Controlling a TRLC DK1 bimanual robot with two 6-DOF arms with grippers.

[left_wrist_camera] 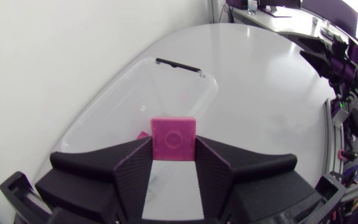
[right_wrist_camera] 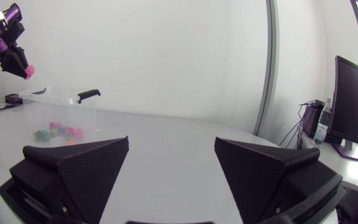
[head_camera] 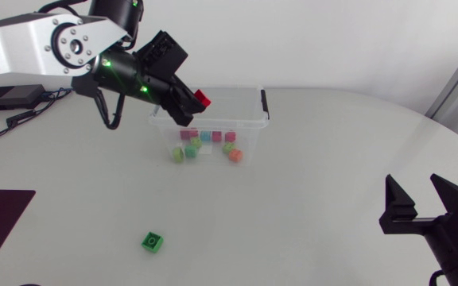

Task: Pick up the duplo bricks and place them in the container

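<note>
L gripper (head_camera: 191, 102) is clamped on a pink brick (head_camera: 203, 98), fingers (left_wrist_camera: 135, 174) pressing two opposite sides, stud face pointing out past the tips. It hangs above the box (head_camera: 249, 127), over about the middle and higher than the rim, not inside. R gripper (head_camera: 422, 199) sits by the right edge of the table (head_camera: 332, 159), fingers spread w/ nothing between, well apart from everything.

Step in hand, I'd say: drop the pink brick in. To do it well:
- Wrist view shows the opening ahead of and under the tips, and head view puts the brick close to the middle. Stay near box centre when letting go, so it can't clip the rim & bounce out.
- Lower a bit first. A shorter drop means less bounce off the other bricks (head_camera: 205, 147) lying along the near wall.
- Open fully, then lift straight up, no sideways drag.
- Box looks like light clear plastic, so a knock could prob. shift it.

After that, one green brick (head_camera: 153, 241) is left on the table, near the front, well apart from the box.
</note>
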